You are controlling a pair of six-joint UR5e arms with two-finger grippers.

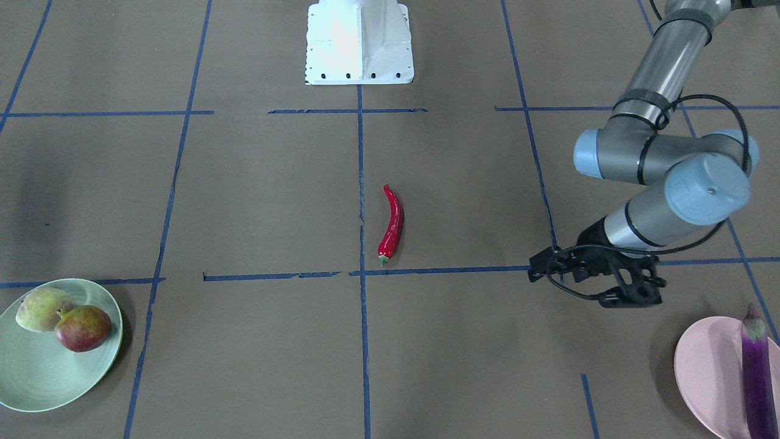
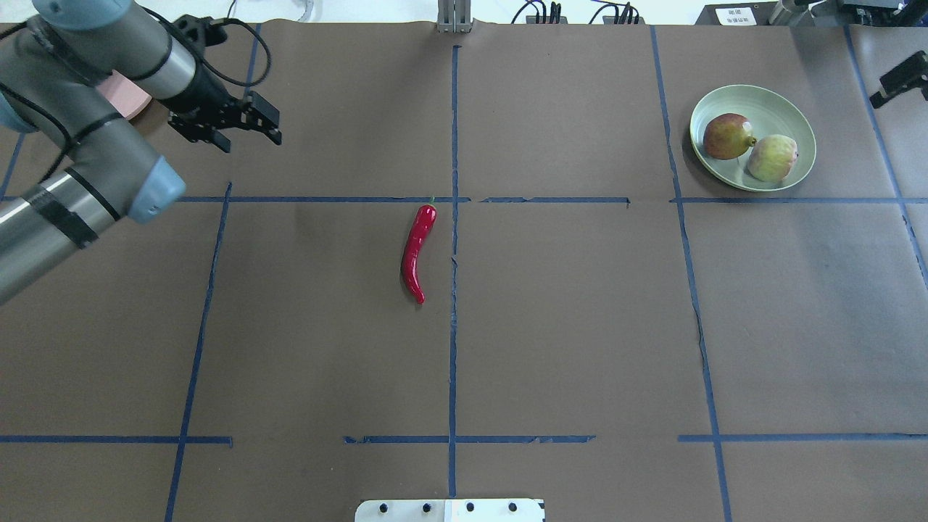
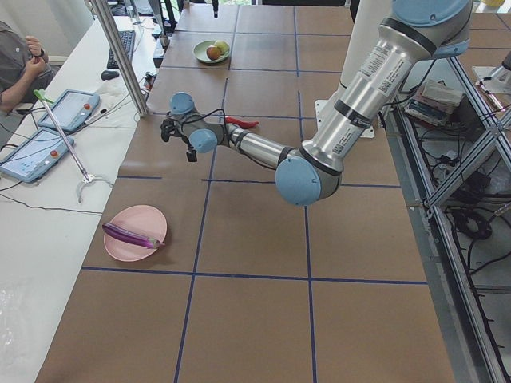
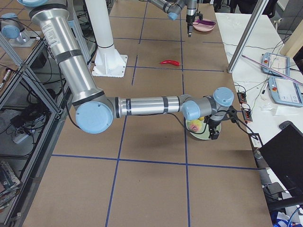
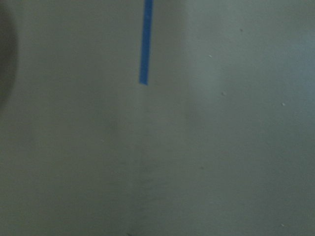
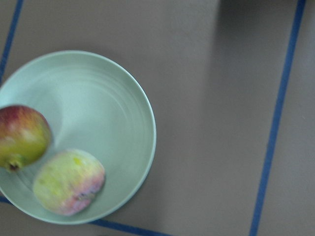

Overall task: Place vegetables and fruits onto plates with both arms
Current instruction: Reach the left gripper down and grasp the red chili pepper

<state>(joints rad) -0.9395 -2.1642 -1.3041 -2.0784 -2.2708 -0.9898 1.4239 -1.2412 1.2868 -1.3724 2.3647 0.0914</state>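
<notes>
Brown paper taped in blue covers the table [image 2: 580, 326]. Left gripper [image 2: 243, 130] hangs spread, empty; right gripper [image 4: 214, 132] over green plate [image 2: 754, 101], also spread.

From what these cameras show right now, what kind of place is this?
Most likely a robotics lab workbench: the table is covered in brown paper with a blue tape grid, a robot arm stands at it, and control tablets lie on a side bench.

Left pincer [image 2: 249, 141] spread, empty, right arm [image 4: 147, 105] outstretched
</notes>
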